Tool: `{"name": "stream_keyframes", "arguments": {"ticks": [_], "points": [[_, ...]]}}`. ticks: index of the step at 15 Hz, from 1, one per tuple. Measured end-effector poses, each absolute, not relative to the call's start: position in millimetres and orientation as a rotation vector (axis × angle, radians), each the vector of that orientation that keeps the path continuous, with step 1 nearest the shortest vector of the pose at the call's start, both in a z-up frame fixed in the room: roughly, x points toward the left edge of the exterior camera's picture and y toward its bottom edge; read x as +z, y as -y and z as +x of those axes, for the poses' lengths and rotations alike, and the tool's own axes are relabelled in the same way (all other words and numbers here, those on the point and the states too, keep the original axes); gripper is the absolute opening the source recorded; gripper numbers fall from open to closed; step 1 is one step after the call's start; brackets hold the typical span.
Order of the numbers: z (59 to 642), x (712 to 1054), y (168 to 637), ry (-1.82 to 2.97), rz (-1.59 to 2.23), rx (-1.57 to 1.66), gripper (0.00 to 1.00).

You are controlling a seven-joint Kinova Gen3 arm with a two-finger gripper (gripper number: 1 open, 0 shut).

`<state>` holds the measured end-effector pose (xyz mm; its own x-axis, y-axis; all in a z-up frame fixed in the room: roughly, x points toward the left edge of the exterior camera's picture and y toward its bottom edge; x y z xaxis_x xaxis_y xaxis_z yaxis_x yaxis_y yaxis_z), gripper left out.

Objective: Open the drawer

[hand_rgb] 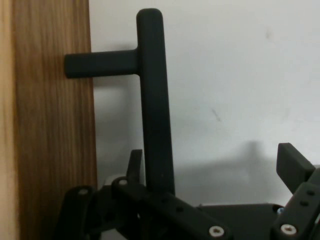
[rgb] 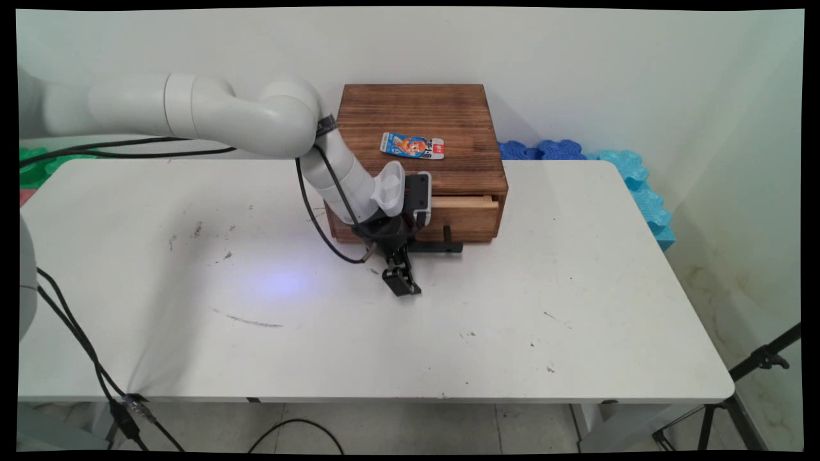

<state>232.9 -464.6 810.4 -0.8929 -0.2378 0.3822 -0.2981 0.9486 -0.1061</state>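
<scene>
Wood box (rgb: pixel 419 121) drawer (rgb: pixel 464 203) ajar; open gripper (rgb: pixel 401 280) nr handle (hand_rgb: pixel 152 100).

A dark wooden box (rgb: pixel 419 137) sits at the far middle of a white table (rgb: pixel 544 320), its drawer (rgb: pixel 466 214) slightly open. A small colourful packet (rgb: pixel 412 146) lies on the box's top.

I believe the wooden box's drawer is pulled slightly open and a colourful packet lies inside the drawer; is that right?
Not quite. The drawer of the wooden box is slightly open, but the colourful packet lies on top of the box, not inside the drawer, as the main view shows.
</scene>
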Motion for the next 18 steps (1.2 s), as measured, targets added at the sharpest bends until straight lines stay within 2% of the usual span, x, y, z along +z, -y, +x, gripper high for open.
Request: {"name": "stream_keyframes", "arguments": {"ticks": [18], "points": [[198.5, 827.0, 372.7, 2.742, 0.321, 0.126, 1.00]]}}
